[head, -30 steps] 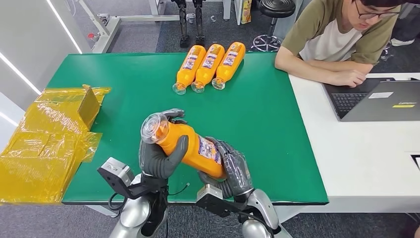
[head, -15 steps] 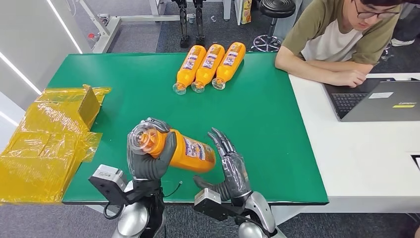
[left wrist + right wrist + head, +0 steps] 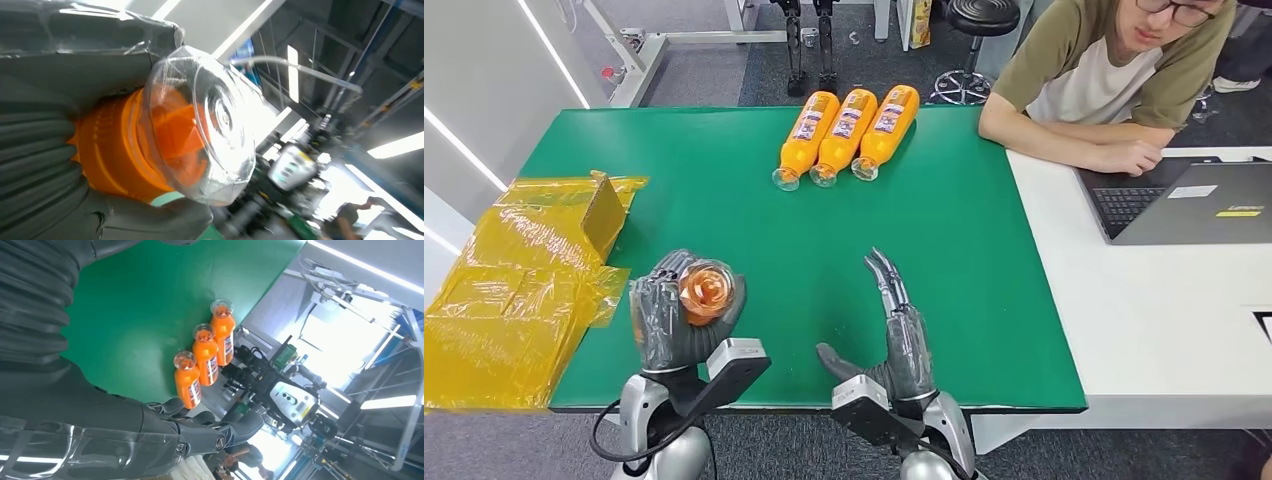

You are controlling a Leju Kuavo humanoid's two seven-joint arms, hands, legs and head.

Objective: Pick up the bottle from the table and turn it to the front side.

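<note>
My left hand (image 3: 676,315) grips an orange bottle (image 3: 707,291) near the front left of the green table (image 3: 724,200). The bottle stands on end, its clear cap pointing up at the head camera. In the left wrist view the clear cap (image 3: 200,120) and orange neck fill the frame, with my fingers wrapped around the bottle's body. My right hand (image 3: 894,335) is open to the right of the bottle, fingers stretched forward, holding nothing and well apart from it.
Three orange bottles (image 3: 844,132) lie side by side at the table's far edge, also seen as bottles (image 3: 205,357) in the right wrist view. Crumpled yellow wrapping (image 3: 519,280) lies at the left. A person (image 3: 1114,80) sits at the white desk with a laptop (image 3: 1194,200).
My right hand let go of the bottle and rose a little. My left hand moved left and turned the bottle from tilted to upright, cap facing up.
</note>
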